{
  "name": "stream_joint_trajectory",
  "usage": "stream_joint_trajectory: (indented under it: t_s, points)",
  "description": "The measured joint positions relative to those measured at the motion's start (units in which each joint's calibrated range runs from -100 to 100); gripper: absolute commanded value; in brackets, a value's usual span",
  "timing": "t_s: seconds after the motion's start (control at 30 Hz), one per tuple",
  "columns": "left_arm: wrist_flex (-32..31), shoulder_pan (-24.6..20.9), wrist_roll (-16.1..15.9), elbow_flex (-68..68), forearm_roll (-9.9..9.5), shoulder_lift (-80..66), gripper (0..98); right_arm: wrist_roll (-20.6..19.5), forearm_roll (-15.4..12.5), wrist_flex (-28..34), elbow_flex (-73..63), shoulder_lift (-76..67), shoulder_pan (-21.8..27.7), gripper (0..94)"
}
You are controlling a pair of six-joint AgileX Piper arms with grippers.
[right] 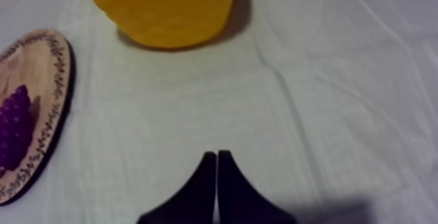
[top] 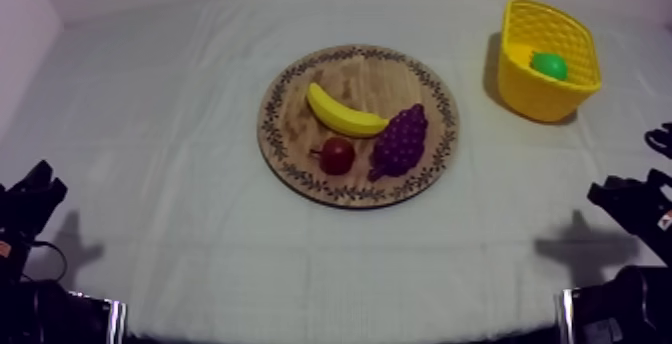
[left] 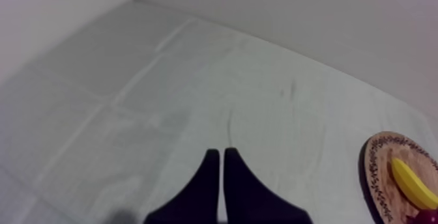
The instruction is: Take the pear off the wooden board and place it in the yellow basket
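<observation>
Green toy pear [top: 549, 65] is sitting in the yellow mesh basket [top: 535, 93], well apart from the round wooden board [top: 400, 78].
Your left gripper [left: 221, 154] and right gripper [right: 216, 155] are each pinched to a narrow wedge, gripping nothing.
</observation>
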Motion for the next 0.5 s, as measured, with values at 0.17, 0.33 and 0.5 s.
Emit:
stream_joint_trajectory:
  t_s: [0.17, 0.33, 0.5]
  points:
    - [0.00, 0.00, 0.00, 0.00, 0.00, 0.00, 0.1, 2.06, -2.89, 3.11, -0.37, -9.78, -0.73, 0.6]
    - [0.00, 0.00, 0.00, 0.00, 0.00, 0.00, 0.1, 2.37, -3.62, 2.82, -0.18, -13.63, -0.57, 0.6]
    - [0.00, 0.00, 0.00, 0.00, 0.00, 0.00, 0.1, 6.92, -3.87, -3.05, 0.94, -13.77, -0.54, 0.6]
